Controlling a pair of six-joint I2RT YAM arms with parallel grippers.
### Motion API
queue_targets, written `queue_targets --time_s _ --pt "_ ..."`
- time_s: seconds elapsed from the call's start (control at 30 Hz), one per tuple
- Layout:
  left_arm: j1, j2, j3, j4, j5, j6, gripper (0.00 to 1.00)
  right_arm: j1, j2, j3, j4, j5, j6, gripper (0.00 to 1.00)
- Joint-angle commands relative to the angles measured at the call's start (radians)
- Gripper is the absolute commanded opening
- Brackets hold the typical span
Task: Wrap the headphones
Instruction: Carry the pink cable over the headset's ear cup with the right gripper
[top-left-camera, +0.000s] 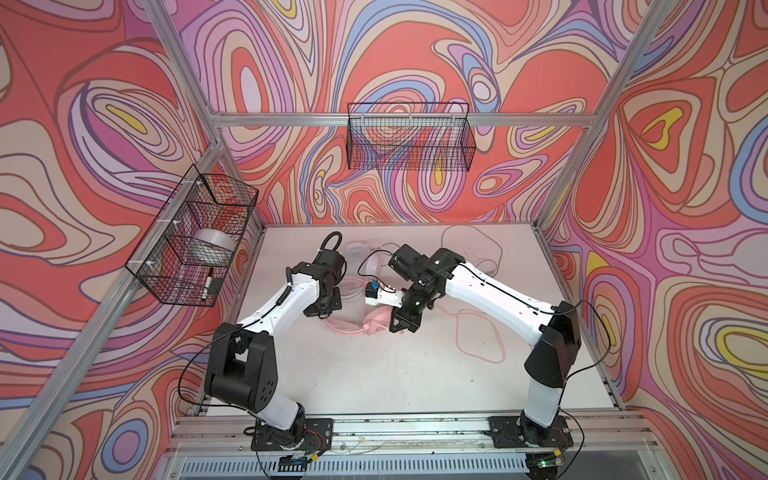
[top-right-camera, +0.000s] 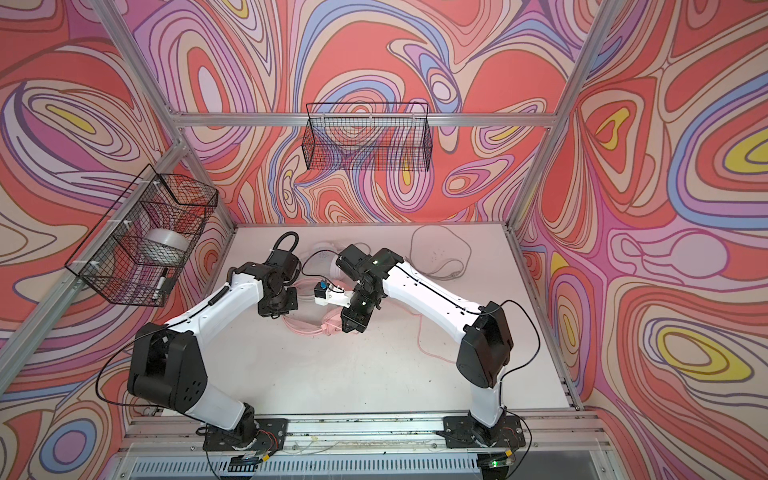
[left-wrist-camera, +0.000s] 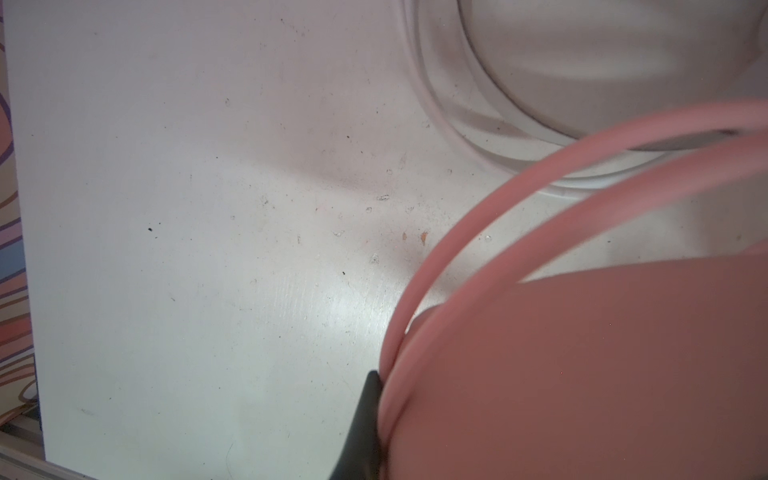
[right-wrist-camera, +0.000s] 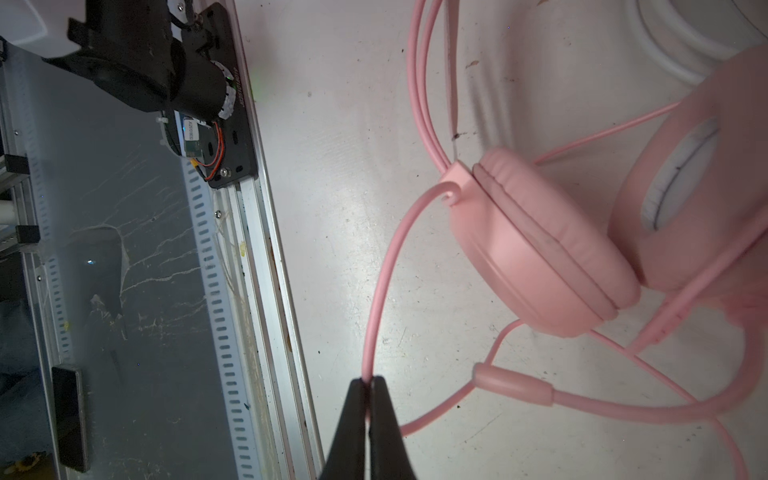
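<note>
The pink headphones (top-left-camera: 374, 325) (top-right-camera: 329, 326) lie mid-table between both arms. My left gripper (top-left-camera: 322, 309) (top-right-camera: 274, 307) is shut on them; in the left wrist view one black finger (left-wrist-camera: 361, 424) presses against the pink headband's twin arcs, and a pink mass hides the other finger. My right gripper (right-wrist-camera: 368, 384) (top-left-camera: 401, 326) is shut on the pink cord (right-wrist-camera: 386, 266) where it leaves the ear cup (right-wrist-camera: 540, 245). The boom mic (right-wrist-camera: 513, 386) lies beside it. More pink cord (top-left-camera: 478, 332) trails right. The white headphones (top-left-camera: 357, 251) (top-right-camera: 324, 255) sit behind, their pale cord (top-left-camera: 469, 245) looped at the back.
A wire basket (top-left-camera: 195, 237) on the left wall holds a tape roll (top-left-camera: 210, 245) and a marker (top-left-camera: 208, 284). Another wire basket (top-left-camera: 409, 137) hangs on the back rail. An aluminium rail (top-left-camera: 395, 428) (right-wrist-camera: 257, 291) runs along the table's front edge.
</note>
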Motion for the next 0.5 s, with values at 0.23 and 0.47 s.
queue_targets --time_s 0.23,0.47 --pt "-0.002 -0.002 0.016 -0.003 0.045 0.025 0.0 -0.006 0.018 0.067 -0.014 0.159 -0.024 0.0" --pt "-0.003 -0.009 0.005 0.009 0.079 0.075 0.0 -0.03 0.022 0.087 0.047 0.265 -0.044 0.0"
